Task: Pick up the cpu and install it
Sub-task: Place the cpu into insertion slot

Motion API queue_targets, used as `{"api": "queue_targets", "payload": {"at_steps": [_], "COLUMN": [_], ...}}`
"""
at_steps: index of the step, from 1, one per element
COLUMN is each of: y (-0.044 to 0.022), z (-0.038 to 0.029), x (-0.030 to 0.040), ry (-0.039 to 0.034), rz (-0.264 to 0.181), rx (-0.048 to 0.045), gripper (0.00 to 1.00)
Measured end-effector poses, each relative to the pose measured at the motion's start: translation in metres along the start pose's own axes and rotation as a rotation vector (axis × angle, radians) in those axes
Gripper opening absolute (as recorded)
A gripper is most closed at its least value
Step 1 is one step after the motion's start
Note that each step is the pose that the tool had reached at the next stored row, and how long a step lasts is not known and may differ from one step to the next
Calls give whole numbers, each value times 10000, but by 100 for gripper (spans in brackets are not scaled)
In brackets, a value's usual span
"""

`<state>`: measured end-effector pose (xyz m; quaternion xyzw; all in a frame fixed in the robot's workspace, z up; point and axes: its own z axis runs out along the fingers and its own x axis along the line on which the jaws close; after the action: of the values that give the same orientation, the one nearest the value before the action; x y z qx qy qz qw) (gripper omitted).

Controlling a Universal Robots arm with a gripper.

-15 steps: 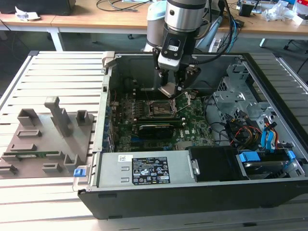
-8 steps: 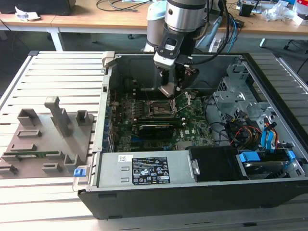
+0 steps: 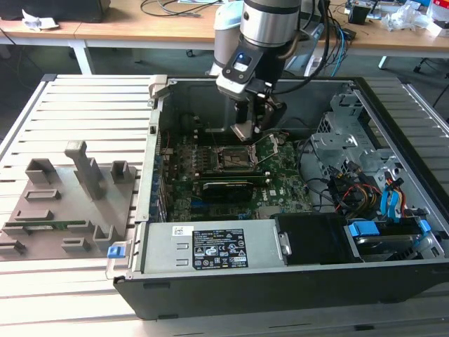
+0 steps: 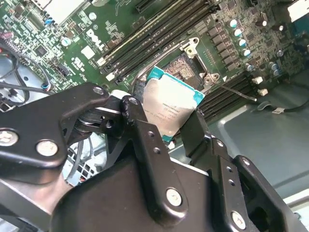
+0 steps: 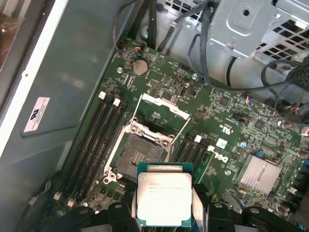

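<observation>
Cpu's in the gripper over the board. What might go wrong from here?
1. The gripper holds the cpu by two edges alone; it might slip or twist.
2. The socket lies open; a skewed descent might bend its contacts.
3. The raised frame stands beside the socket and might snag the cpu.

The silver-grey cpu (image 5: 163,197) has a teal edge; claw (image 4: 169,129) black, motherboard (image 5: 170,82) green, socket (image 5: 140,157) seemingly dark.

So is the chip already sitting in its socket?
No, the gripper holds the cpu above the open, empty socket.
</observation>
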<state>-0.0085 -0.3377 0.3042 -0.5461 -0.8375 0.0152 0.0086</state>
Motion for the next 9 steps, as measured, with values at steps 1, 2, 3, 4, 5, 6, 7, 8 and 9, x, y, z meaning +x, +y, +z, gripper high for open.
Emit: {"api": "queue_targets", "payload": {"at_steps": [1,2,3,4,5,6,7,8,9], "y": [0,0,0,0,0,0,0,0,0], "z": [0,0,0,1,1,1,1,1,2], "x": [0,0,0,0,0,0,0,0,0], "ry": [6,11,17,25,30,35,39,43,49], "rz": [185,315,506,745,892,1055,1174,1260,1444], "rx": [0,1,1,2,2,3,3,3,3], "gripper": [55,55,55,55,55,55,55,55,55]}}
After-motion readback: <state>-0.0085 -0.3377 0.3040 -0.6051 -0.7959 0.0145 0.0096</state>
